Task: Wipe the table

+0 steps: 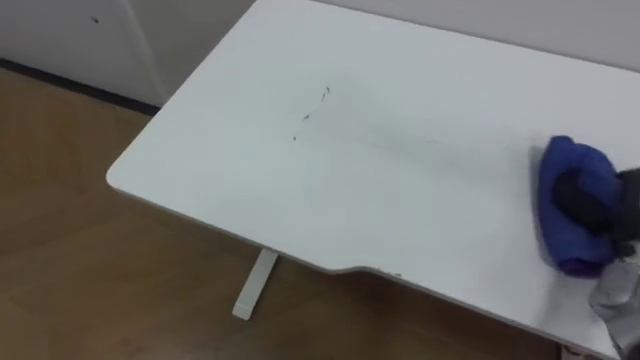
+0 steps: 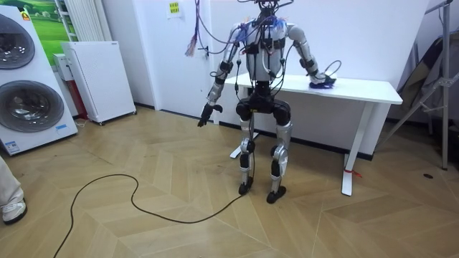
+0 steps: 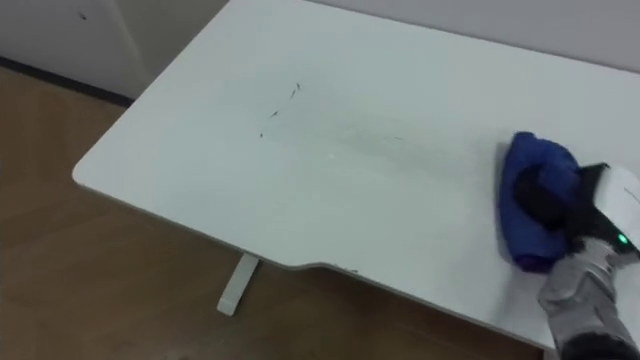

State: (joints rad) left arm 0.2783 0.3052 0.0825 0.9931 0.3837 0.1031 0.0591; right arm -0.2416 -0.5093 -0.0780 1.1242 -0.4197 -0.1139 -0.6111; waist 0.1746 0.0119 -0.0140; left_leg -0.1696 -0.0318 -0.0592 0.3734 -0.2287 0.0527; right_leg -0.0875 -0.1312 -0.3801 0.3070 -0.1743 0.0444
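A blue cloth (image 1: 573, 172) (image 3: 528, 160) lies bunched near the middle of the white table (image 1: 400, 200) (image 2: 358, 90). My right hand (image 1: 590, 205) (image 3: 550, 205) rests on top of it, dark fingers curled into the folds and holding it against the tabletop. A few thin dark marks (image 1: 312, 110) (image 3: 278, 108) sit on the tabletop well to the left of the cloth. In the room view I stand upright at the table's front edge, and my left hand (image 2: 206, 113) hangs at my side with relaxed fingers, away from the table.
The table's rounded left corner (image 1: 120, 178) and front edge overhang the wooden floor; its white foot (image 1: 255, 285) shows below. A wall runs behind the table. A white cabinet (image 2: 97, 79), washing machines (image 2: 29, 79) and a person's shoe (image 2: 11, 209) are at the room view's left.
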